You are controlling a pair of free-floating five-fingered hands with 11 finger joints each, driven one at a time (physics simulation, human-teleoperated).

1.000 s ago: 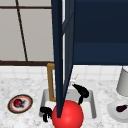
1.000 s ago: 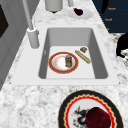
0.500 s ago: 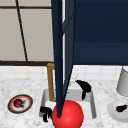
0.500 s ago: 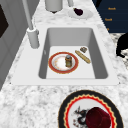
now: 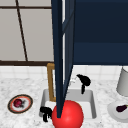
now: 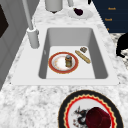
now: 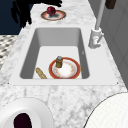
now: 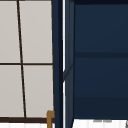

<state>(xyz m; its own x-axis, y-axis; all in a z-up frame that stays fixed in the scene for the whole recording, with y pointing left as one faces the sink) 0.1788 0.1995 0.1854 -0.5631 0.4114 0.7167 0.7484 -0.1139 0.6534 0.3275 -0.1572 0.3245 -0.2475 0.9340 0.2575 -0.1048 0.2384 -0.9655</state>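
Hands hang over the sink (image 5: 92, 105) in the front view: the left hand (image 5: 45, 112) low at the basin's front-left corner, just beside a big red ball (image 5: 67, 115), and the right hand (image 5: 84, 81) higher, over the back of the basin, close to the edge of the open dark blue cabinet door (image 5: 61, 57). Both hands have fingers drooping loosely downward and clamp on nothing; whether the left hand touches the ball is hard to tell. In the left side view, a red-rimmed plate (image 6: 63, 62) lies in the basin with a small jar (image 6: 68, 60) standing on it, and a breadstick (image 6: 82, 56) lies just beside the plate. On the marble bench (image 5: 15, 87), left of the sink, a patterned plate (image 5: 20, 103) carries a dark red fruit (image 5: 18, 102). Right of the sink, a white plate (image 5: 117, 112) holds a dark eggplant (image 5: 121, 108).
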